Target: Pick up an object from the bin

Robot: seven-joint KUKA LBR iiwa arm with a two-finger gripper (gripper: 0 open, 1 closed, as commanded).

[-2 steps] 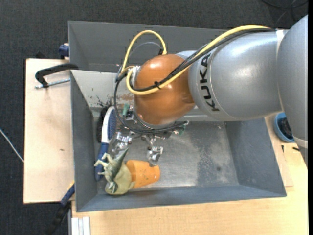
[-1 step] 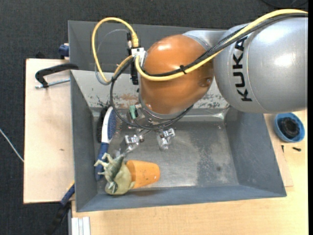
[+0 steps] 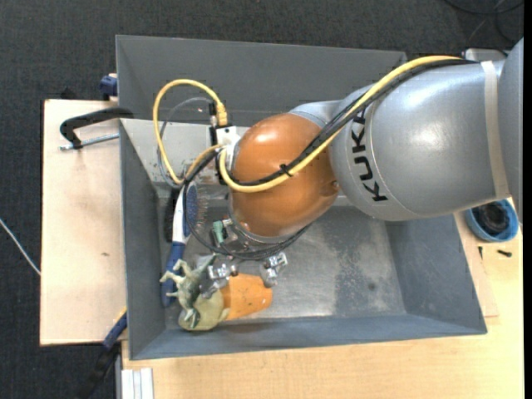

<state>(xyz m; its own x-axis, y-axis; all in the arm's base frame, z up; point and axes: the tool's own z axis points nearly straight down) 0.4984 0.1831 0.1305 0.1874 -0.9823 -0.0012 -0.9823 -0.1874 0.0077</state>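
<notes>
Camera view, lower left of frame: my gripper hangs, claw spread, just above an orange rounded lump near the bin's front wall. I'd descend straight, straddle the lump, and keep clear of the olive toy touching it.

We see the arm reach into the bin from the right, its wrist over the left half of the floor and the gripper low down toward the near-left corner. Just on the near side of the gripper lies a rounded lump, touching on its left a second lump that sits in the near-left corner, with a small heap of odds just behind that one. Farther back we find a long slim thing lying along the left wall, to the left of the wrist.
</notes>
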